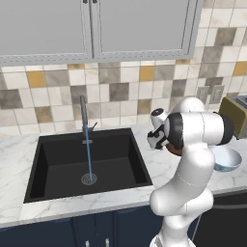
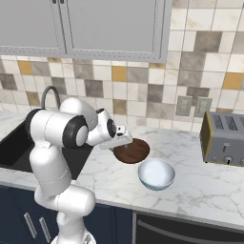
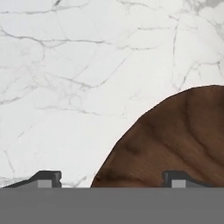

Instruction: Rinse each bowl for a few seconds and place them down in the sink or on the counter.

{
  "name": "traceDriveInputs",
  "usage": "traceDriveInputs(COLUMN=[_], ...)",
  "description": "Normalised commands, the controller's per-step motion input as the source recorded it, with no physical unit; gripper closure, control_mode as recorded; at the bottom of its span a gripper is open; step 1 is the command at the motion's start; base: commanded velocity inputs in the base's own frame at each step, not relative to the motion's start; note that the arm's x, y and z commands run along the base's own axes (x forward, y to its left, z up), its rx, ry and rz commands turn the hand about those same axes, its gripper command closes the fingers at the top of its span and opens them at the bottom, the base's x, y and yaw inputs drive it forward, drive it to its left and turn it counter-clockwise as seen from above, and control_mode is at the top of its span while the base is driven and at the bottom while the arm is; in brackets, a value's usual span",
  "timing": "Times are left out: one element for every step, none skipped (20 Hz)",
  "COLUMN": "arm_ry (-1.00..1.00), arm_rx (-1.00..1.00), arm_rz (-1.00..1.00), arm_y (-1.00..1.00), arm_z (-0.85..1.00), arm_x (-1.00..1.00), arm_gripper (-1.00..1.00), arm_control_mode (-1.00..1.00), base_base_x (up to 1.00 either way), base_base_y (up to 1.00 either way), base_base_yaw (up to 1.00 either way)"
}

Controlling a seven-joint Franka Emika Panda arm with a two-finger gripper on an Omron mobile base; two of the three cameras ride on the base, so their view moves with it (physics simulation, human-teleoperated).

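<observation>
1. Dark brown wood-grain bowl point(image 2: 133, 151) resting on the white marble tabletop point(image 2: 200, 190), right of the sink point(image 1: 72, 164) and just behind the white bowl.
2. Glossy white bowl point(image 2: 156, 173) with pale blue tint sitting upright on the tabletop, just beside the brown bowl on the near side; touching or narrowly apart, cannot tell.
3. Pincer point(image 3: 109, 180) poised at the brown bowl's rim on the sink side; in the hand view, fingertips point(image 3: 46, 178) spread wide, one over bare marble, the other over the bowl's wooden inner surface, rim edge between them.
4. Jaws apart, straddling the rim; no contact with the wood visible, so not clamped on anything that can be confirmed.
5. In the right base view, pincer point(image 2: 121, 141) reaching out from the arm toward the brown bowl's left edge.
6. In the left base view, brown bowl mostly hidden behind the arm's elbow; white bowl point(image 1: 226, 159) showing to the right of it.
7. Black rectangular sink set into the tabletop; thin blue stream point(image 1: 89, 152) falling from the grey faucet point(image 1: 83, 113) to the round metal drain point(image 1: 89, 179).
8. Tan-sided toaster point(image 2: 223, 138) standing at the far right of the tabletop, well apart from both bowls.
9. Navy cabinets point(image 1: 96, 231) below the tabletop; mixed beige, grey and ochre wall tiles point(image 2: 143, 86) behind.
</observation>
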Motion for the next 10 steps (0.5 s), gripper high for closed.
traceDriveInputs(arm_ry=[0.0,0.0,0.0,0.0,0.0,0.0,0.0,0.0,0.0,0.0], arm_rx=[-0.03,-0.02,-0.01,-0.01,-0.01,0.0,0.0,0.0,0.0,0.01], arm_rz=[0.03,0.03,0.03,0.03,0.03,0.03,0.03,0.03,0.03,0.03], arm_y=[-0.05,-0.08,-0.11,-0.13,-0.14,-0.18,-0.2,-0.22,-0.2,-0.14], arm_z=[-0.09,-0.09,-0.11,-0.11,-0.12,-0.12,-0.12,-0.12,-0.11,-0.08], arm_x=[0.0,-0.01,-0.02,-0.04,-0.07,-0.1,-0.14,-0.17,-0.19,-0.17], arm_gripper=[1.0,1.0,1.0,1.0,1.0,1.0,1.0,1.0,1.0,1.0], arm_control_mode=[-1.0,-1.0,-1.0,-1.0,-1.0,-1.0,-1.0,-1.0,-1.0,-1.0], base_base_x=[0.0,0.0,0.0,0.0,0.0,0.0,0.0,0.0,0.0,0.0], base_base_y=[0.0,0.0,0.0,0.0,0.0,0.0,0.0,0.0,0.0,0.0], base_base_yaw=[0.0,0.0,0.0,0.0,0.0,0.0,0.0,0.0,0.0,0.0])
